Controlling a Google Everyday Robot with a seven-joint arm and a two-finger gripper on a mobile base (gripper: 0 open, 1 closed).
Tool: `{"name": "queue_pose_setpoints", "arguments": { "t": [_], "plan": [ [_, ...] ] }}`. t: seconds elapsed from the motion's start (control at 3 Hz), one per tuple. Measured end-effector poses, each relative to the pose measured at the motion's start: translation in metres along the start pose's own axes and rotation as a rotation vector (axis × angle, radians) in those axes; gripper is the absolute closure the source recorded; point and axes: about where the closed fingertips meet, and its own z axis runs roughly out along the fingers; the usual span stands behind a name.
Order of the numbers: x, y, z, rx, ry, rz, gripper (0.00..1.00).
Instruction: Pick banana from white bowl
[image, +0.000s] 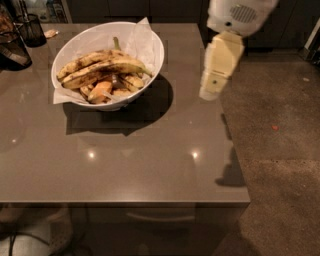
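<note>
The white bowl (156, 56) stands on the back left part of the grey table, lined with crumpled white paper. The banana (107, 68), long, curved, yellow with dark blotches, lies across the top of the fruit in it. A browner long banana (82, 61) lies just behind it, with short banana and orange pieces (100, 90) below. My gripper (212, 87), cream coloured, hangs pointing down to the right of the bowl, over the table's right side and apart from the bowl. It holds nothing that I can see.
A dark wire cup (31, 30) and another dark object (12, 50) stand at the table's (150, 165) back left. The right table edge runs just right of the gripper, with speckled floor (280, 150) beyond. The front edge lies below.
</note>
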Motion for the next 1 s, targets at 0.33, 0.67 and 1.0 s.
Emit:
{"name": "queue_pose_setpoints", "arguments": {
  "t": [0.33,0.67,1.0],
  "plan": [
    [-0.05,-0.005,0.007,0.025,0.057,-0.089,0.0],
    [-0.064,-0.011,0.011,0.05,0.047,-0.111,0.0],
    [-0.076,-0.019,0.015,0.032,-0.006,-0.105,0.0]
  ]
}}
